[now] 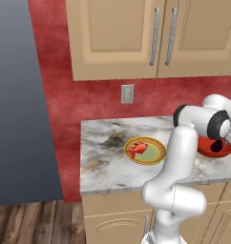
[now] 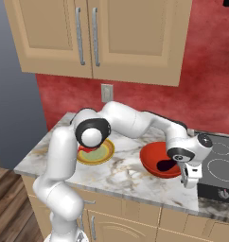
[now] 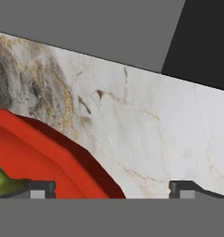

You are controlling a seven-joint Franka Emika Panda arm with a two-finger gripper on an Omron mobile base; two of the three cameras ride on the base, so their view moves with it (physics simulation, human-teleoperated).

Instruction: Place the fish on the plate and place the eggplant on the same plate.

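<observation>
Tool first: I see its fingers spread wide with nothing between them, hanging over the near right edge of the red bowl. In the hand view one fingertip sits over the bowl's red wall and the other over bare marble, so I judge the tool straddles the rim rather than the bowl's middle.

Inside the bowl lies the eggplant, a dark glossy shape on the floor of the bowl on its right side; a bit of green at the hand view's lower left looks like its stem end. From the tool, the eggplant sits a little inward, toward the bowl's centre and just beside the fingers. I cannot tell its long axis with any confidence; it seems to run roughly across the bowl.

Left of the bowl on the tabletop stands the plate, and the fish already lies on it, on the half away from the bowl. The stovetop sits on the bowl's other side.

My next move, as I read it, is to shift inward over the eggplant and then descend.
</observation>
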